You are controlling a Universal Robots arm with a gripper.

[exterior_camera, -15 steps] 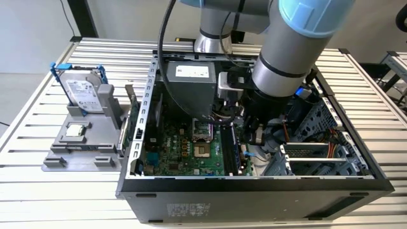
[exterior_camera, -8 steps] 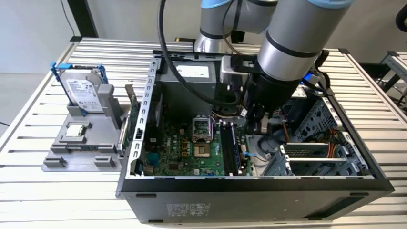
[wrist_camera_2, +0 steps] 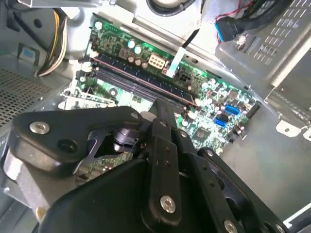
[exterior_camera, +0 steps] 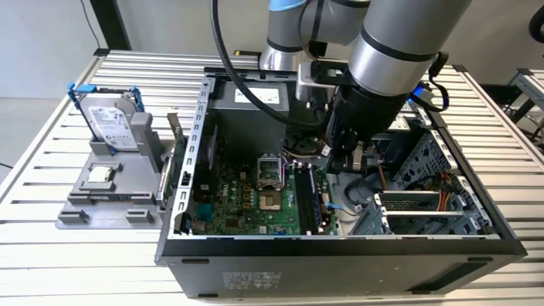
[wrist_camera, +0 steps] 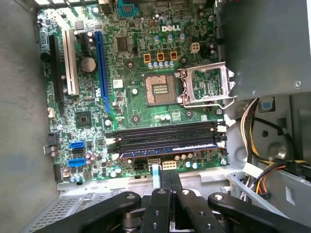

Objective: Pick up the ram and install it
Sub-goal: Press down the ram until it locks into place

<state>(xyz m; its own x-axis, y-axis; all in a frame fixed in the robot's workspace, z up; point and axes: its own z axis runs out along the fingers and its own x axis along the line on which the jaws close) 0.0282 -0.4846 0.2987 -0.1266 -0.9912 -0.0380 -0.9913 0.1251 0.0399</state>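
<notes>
In the exterior view the arm holds the gripper [exterior_camera: 340,167] over the open computer case [exterior_camera: 340,245]. One hard drive [exterior_camera: 111,121] and one CPU chip [exterior_camera: 102,173] sit on the grey stand [exterior_camera: 106,194] at the exterior view's left.

In the second wrist view the fingers [wrist_camera_2: 163,109] are pressed together, empty, just above the ram [wrist_camera_2: 141,80], seated in its slot.

In the first wrist view the ram [wrist_camera: 170,150] lies in the slot nearest the gripper [wrist_camera: 165,177]; four memory slots [wrist_camera: 165,133] show, and one empty CPU socket [wrist_camera: 159,90].
</notes>
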